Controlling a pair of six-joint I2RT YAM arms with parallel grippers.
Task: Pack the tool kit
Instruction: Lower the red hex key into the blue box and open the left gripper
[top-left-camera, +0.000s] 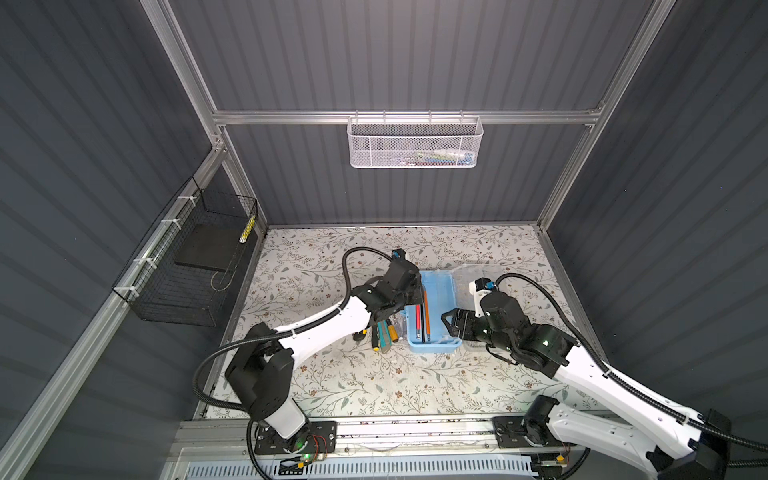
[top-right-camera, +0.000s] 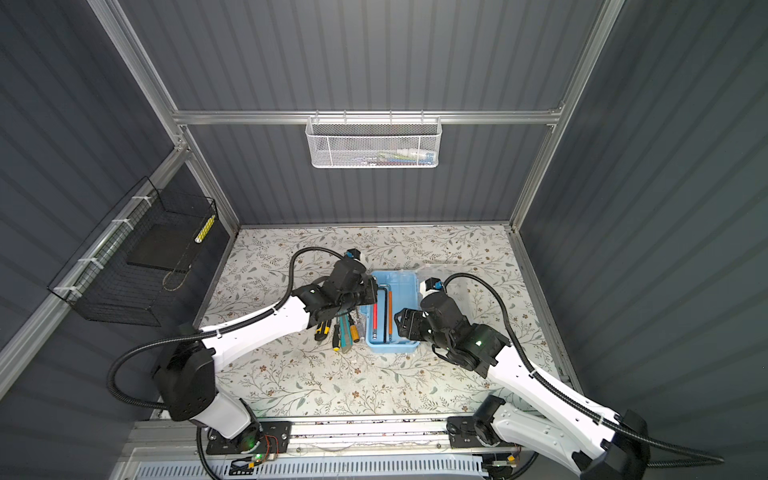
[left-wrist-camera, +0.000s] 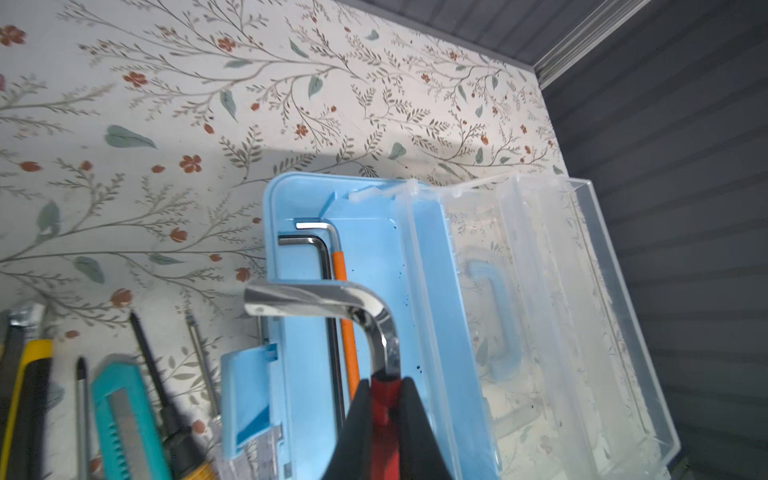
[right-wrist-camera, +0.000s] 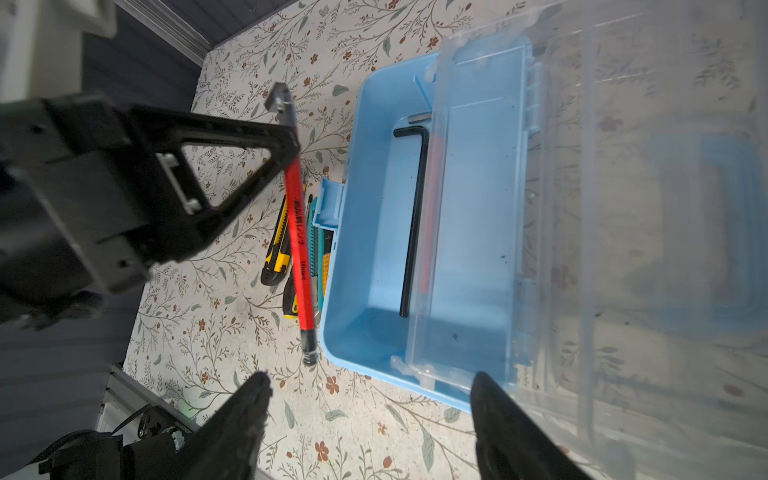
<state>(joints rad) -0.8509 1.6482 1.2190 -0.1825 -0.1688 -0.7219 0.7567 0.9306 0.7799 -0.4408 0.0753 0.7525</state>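
Hex key (left-wrist-camera: 316, 297) gleaming glossy metal, light-blue box (left-wrist-camera: 374, 257) showing smooth plastic, lid (left-wrist-camera: 552, 291) shining clear, tabletop (left-wrist-camera: 166, 124) perhaps looking matt

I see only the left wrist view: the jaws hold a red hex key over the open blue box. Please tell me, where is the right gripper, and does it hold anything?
Observer: The right gripper hovers open and empty at the near right side of the blue box.
Operator: Thank you. Where does the long arm of the red hex key end?
Observer: It slants down from the left gripper; its tip hangs by the box's near left corner.
Operator: Is anything stored above the table?
Observer: A white mesh basket hangs on the back rail, with items too blurred to name.
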